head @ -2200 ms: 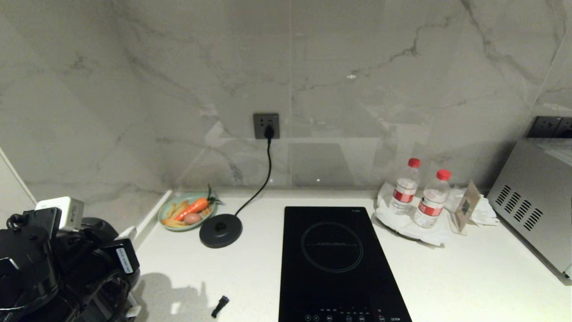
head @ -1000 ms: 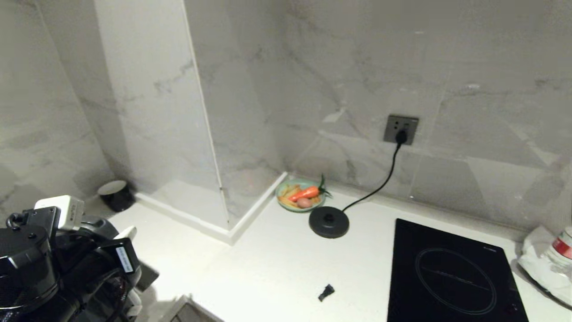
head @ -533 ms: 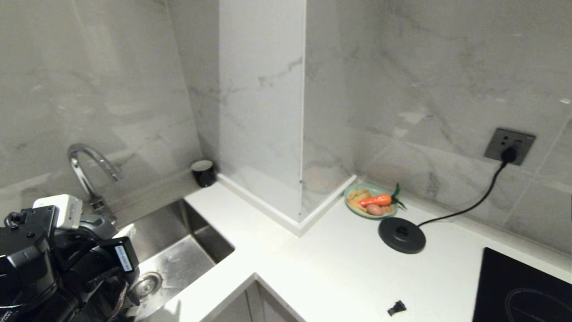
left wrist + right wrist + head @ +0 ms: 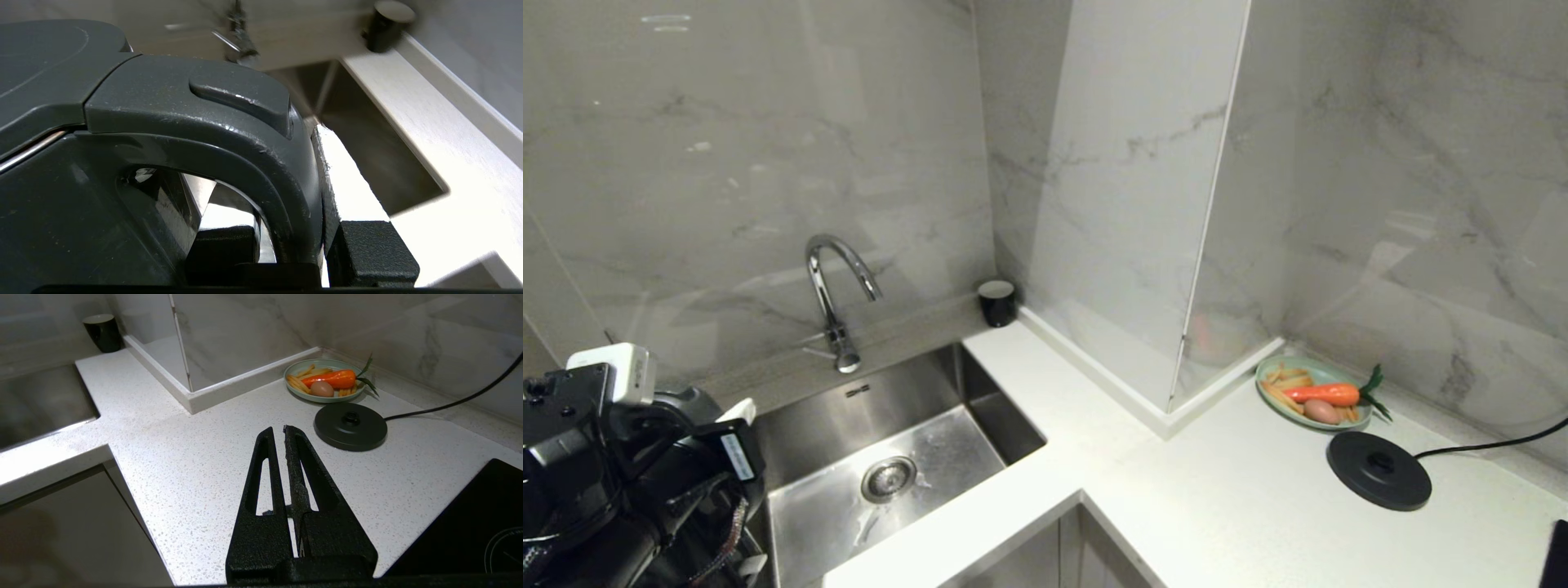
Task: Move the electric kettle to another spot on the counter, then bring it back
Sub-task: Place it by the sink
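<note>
The left gripper [image 4: 292, 245] is clamped on the loop handle of the electric kettle [image 4: 122, 163], which fills the left of the left wrist view, carried above the sink [image 4: 947, 457]. Carrying out seems underway; next it needs a bare patch of counter [image 4: 1241, 506] to set down on. The right gripper [image 4: 278, 435] hangs closed and empty.

A steel sink [image 4: 882, 457] with a round drain sits below a curved chrome tap [image 4: 833, 282]. A small black cup [image 4: 997, 302] stands in the corner against the marble wall. Farther right, a green plate [image 4: 1270, 376] (carrot, egg and fries on it) lies just beside a corded round black base disc [image 4: 1378, 482].
</note>
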Tool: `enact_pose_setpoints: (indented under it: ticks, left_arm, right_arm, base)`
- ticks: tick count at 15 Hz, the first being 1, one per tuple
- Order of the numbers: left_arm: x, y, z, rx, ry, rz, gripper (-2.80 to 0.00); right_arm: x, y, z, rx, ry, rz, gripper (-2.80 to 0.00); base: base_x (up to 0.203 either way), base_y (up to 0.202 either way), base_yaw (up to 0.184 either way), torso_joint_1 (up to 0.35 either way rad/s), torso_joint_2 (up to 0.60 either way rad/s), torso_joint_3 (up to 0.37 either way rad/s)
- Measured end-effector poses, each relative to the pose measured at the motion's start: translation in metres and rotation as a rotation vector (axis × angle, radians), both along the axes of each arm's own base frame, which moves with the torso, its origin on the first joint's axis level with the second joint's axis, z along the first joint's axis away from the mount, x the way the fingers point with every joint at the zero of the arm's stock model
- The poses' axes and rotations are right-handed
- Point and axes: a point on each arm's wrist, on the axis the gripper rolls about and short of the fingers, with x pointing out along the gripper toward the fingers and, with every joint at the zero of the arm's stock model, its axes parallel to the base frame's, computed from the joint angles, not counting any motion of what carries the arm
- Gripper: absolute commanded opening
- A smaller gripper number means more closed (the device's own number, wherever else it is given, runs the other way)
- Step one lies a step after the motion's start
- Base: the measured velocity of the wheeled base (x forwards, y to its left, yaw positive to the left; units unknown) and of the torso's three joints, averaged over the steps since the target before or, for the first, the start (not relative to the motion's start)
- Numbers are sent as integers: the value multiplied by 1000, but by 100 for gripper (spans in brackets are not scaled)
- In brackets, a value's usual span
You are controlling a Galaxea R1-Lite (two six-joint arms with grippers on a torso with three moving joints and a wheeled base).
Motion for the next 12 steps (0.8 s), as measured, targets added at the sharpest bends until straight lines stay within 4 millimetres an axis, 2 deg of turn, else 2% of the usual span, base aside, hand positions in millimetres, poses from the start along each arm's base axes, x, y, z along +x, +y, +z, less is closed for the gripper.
enact_pose_setpoints:
  ticks: [3, 8, 12]
  left_arm:
    - [18, 19, 1, -4, 6, 91, -280]
    - [58, 56, 7, -34, 2, 120, -280]
    - [98, 71, -1, -36, 18, 141, -280]
  right_arm:
    - [0, 0, 0, 0, 0, 0, -280]
    - [0, 0, 0, 0, 0, 0, -280]
    - [0, 0, 0, 0, 0, 0, -280]
  base:
    - [0, 0, 0, 0, 0, 0]
    - [0, 0, 0, 0, 0, 0]
    - [0, 0, 0, 0, 0, 0]
